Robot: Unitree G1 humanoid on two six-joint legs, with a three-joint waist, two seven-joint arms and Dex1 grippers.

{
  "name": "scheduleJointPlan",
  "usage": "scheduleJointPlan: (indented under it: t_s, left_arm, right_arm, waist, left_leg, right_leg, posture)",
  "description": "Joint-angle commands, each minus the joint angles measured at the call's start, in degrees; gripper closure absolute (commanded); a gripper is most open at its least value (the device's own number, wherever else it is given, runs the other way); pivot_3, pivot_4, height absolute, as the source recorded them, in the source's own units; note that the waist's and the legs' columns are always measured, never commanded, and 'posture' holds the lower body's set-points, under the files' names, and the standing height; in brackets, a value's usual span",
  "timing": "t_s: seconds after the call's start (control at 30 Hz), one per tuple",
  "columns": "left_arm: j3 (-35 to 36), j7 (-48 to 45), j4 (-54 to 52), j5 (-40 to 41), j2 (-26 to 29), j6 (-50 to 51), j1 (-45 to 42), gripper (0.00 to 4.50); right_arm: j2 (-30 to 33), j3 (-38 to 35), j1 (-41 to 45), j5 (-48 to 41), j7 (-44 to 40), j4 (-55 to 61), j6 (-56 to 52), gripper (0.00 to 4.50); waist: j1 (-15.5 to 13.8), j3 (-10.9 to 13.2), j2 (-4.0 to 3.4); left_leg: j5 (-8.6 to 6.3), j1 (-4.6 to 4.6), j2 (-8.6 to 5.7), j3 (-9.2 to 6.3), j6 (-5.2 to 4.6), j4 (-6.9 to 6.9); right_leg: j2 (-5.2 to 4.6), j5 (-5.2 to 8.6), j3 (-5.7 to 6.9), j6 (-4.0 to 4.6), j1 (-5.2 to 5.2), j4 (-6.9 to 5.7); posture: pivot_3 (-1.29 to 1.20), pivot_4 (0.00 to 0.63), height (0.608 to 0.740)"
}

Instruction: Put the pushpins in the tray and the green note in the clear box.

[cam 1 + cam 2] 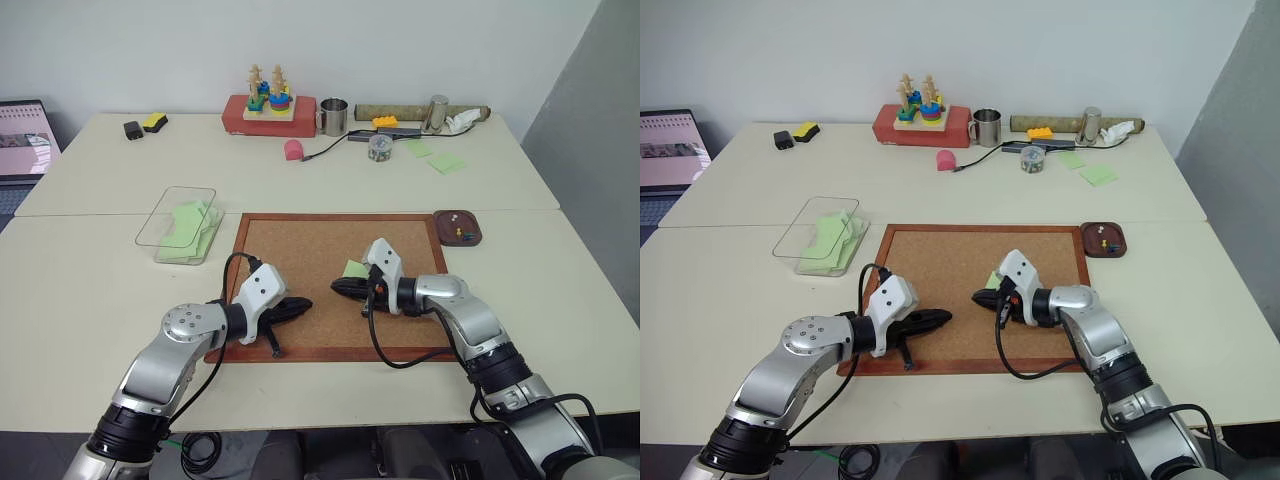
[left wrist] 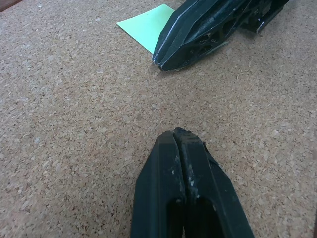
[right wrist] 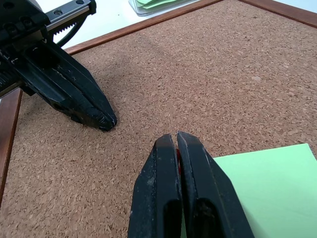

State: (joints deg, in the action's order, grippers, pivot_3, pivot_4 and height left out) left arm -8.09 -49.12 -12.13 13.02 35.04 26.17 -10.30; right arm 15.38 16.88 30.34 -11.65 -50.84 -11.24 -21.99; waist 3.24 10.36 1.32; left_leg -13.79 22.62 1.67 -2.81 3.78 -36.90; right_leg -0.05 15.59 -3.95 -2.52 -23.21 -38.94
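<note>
Pushpins (image 1: 459,231) in tray (image 1: 443,222); notes (image 1: 190,232) in clear box (image 1: 165,214)

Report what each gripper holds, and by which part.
Left gripper: shut, empty. Right gripper: pinches something small and red, probably a pushpin; by which part cannot be told.

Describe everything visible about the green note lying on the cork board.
The green note is a thin, light green square of paper with crisp straight edges, lying flat on the cork board, right of its middle. The right claw, shut, points across the note's near edge with its tips just past the paper; a sliver of red shows between them. Whether they touch the paper cannot be told. The shut left claw stays clear of it.
</note>
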Motion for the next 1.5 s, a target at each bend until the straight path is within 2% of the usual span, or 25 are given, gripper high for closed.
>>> scheduleJointPlan:
  t_s: [0.03, 0.23, 0.4, 0.53, 0.63, 0.93, 1.1, 1.33, 1.5]
  left_arm:
    - [-1.6, -0.3, 1.2, -0.7, 0.7, 2.2, 1.5, 4.50]
    - [-1.7, -0.1, 1.6, -0.8, 0.5, 1.9, 1.7, 4.50]
    - [-1.9, -0.2, 2.7, -0.7, -0.1, 1.5, 0.8, 4.50]
    - [3.1, 0.7, 2.4, 6.2, -4.5, 4.5, -1.6, 4.50]
    - [10.2, 1.6, 2.0, 16.6, -8.8, 11.3, -3.6, 4.06]
    - [21.9, 8.3, 3.9, 33.9, -14.2, 25.2, -10.9, 2.40]
    - [22.3, 10.2, 3.7, 38.1, -16.0, 28.5, -11.8, 1.34]
    - [19.0, 10.2, 2.3, 38.9, -17.6, 28.6, -10.1, 0.06]
    - [16.7, 11.8, 1.7, 37.6, -20.0, 26.9, -10.0, 0.06]
  right_arm:
    - [1.6, -3.2, 0.2, -2.1, -0.6, 5.8, -0.2, 4.48]
    - [4.4, -5.6, 0.8, -5.3, -0.9, 14.2, -4.0, 4.48]
    - [6.5, -6.8, 2.5, -6.6, -1.2, 16.5, -6.1, 4.48]
    - [9.5, -5.3, 3.6, -4.1, -3.4, 16.7, -3.1, 4.48]
    - [13.9, -2.0, 3.2, -0.1, -7.2, 17.1, 2.8, 4.50]
    - [19.3, 1.8, 1.9, 6.8, -12.3, 15.2, 18.4, 4.50]
    - [19.6, 2.8, 2.5, 9.4, -13.4, 14.1, 27.2, 4.50]
    - [18.6, 2.8, 3.9, 9.6, -13.8, 15.3, 30.1, 4.50]
    - [16.6, 3.4, 4.6, 9.9, -13.6, 16.4, 29.3, 4.50]
  waist:
    - [0.0, 0.0, 0.00]
    - [-0.1, 0.0, -0.01]
    - [-0.1, 0.0, 0.01]
    - [-0.1, 0.0, 0.01]
    - [-0.6, 0.1, 0.06]
    - [-0.6, 0.1, 0.14]
    - [-0.5, 0.1, 0.15]
    - [-0.5, 0.1, 0.15]
    - [-0.7, 0.1, 0.15]
  left_leg:
    - [0.00, 0.01, 0.00, 0.00, 0.00, 0.00]
    - [0.00, 0.10, -0.01, -0.03, 0.00, -0.01]
    - [0.00, 0.01, 0.00, -0.06, 0.00, 0.00]
    - [0.00, 0.03, -0.01, -0.04, 0.00, -0.04]
    - [0.00, 0.12, -0.03, -0.08, 0.00, -0.12]
    - [0.00, 0.18, -0.02, -0.16, 0.00, -0.09]
    - [0.01, 0.17, -0.01, -0.16, 0.01, -0.08]
    - [0.01, 0.16, -0.02, -0.17, 0.02, -0.09]
    - [0.01, 0.17, -0.02, -0.19, 0.03, -0.09]
  right_leg:
    - [0.00, 0.00, 0.00, 0.00, 0.00, 0.00]
    - [-0.01, 0.00, 0.02, 0.00, -0.07, 0.02]
    - [0.00, 0.00, 0.06, 0.00, 0.00, 0.00]
    - [-0.01, 0.00, 0.04, 0.00, 0.00, 0.00]
    - [-0.03, -0.01, 0.10, -0.03, -0.01, 0.02]
    - [-0.03, -0.02, 0.19, -0.03, -0.06, 0.03]
    - [-0.03, -0.03, 0.18, 0.00, -0.06, 0.02]
    - [-0.03, -0.18, 0.18, 0.24, -0.05, 0.02]
    - [-0.03, -0.18, 0.19, 0.26, -0.05, 0.01]
  posture:
    - [0.00, 0.150, 0.740]
    - [0.00, 0.150, 0.740]
    - [0.00, 0.150, 0.740]
    - [0.00, 0.150, 0.740]
    - [0.00, 0.150, 0.740]
    - [0.00, 0.150, 0.740]
    - [0.00, 0.150, 0.740]
    - [0.00, 0.150, 0.740]
    - [0.00, 0.150, 0.740]
